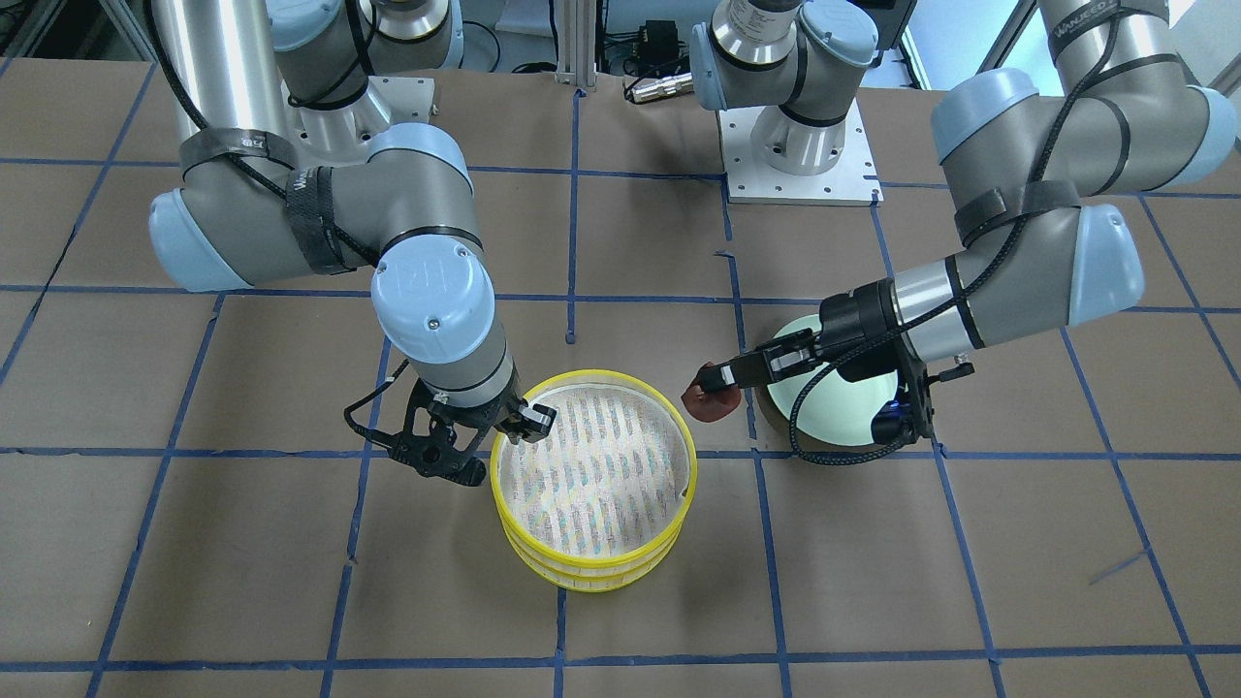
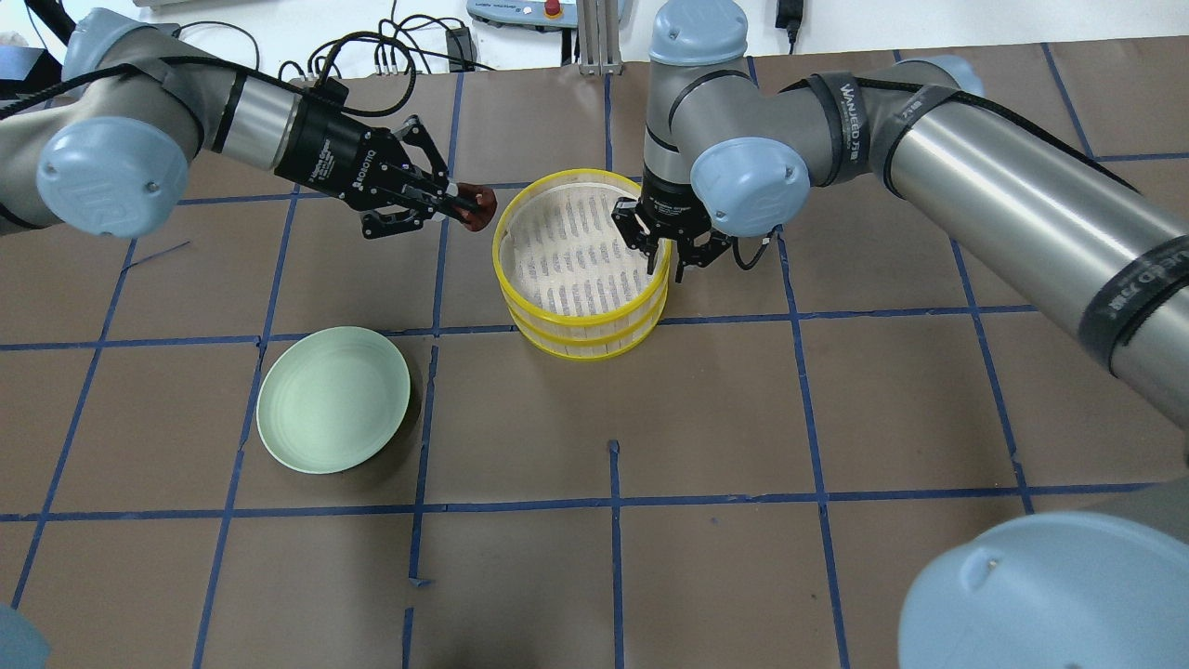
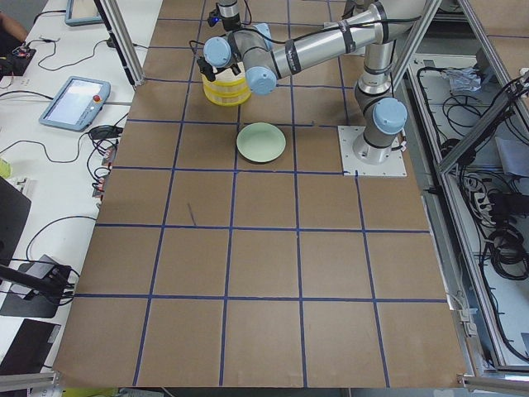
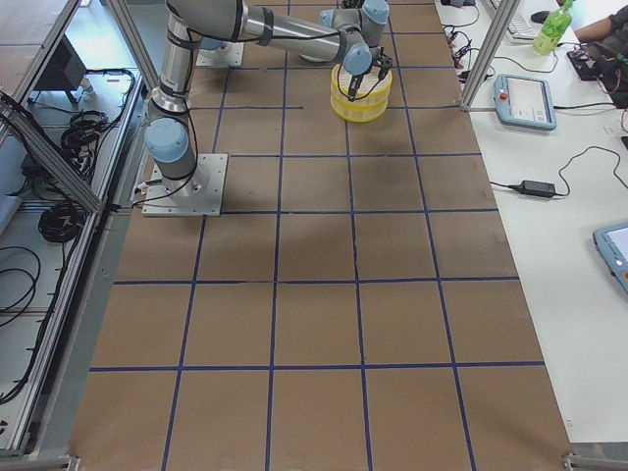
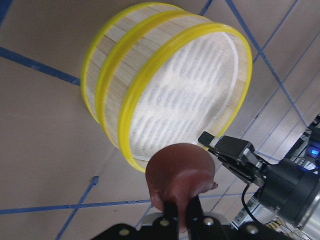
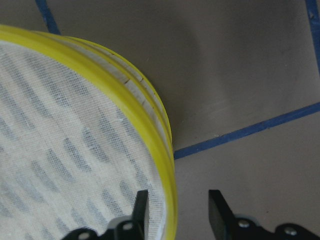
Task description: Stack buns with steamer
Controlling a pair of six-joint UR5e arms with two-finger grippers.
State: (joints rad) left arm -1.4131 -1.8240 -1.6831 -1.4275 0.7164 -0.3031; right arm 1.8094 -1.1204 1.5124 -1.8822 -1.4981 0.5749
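The steamer [image 2: 581, 334] stands as two yellow-rimmed tiers stacked one on the other, and the white mesh floor of the top tier is bare. My right gripper [image 2: 664, 255] is open and straddles the top rim, one finger inside and one outside; the right wrist view shows the rim [image 6: 100, 70] between the fingers [image 6: 141, 210]. My left gripper [image 2: 460, 200] is shut on the reddish-brown bun [image 2: 478, 206] and holds it in the air just beside the steamer's rim, as the left wrist view [image 5: 182, 172] also shows. The white bun is hidden.
A pale green plate [image 2: 333, 400] lies on the brown paper on my left side, nearer my base than the steamer. Blue tape lines cross the table. Cables and a teach pendant [image 3: 74, 99] lie beyond the table's far edge.
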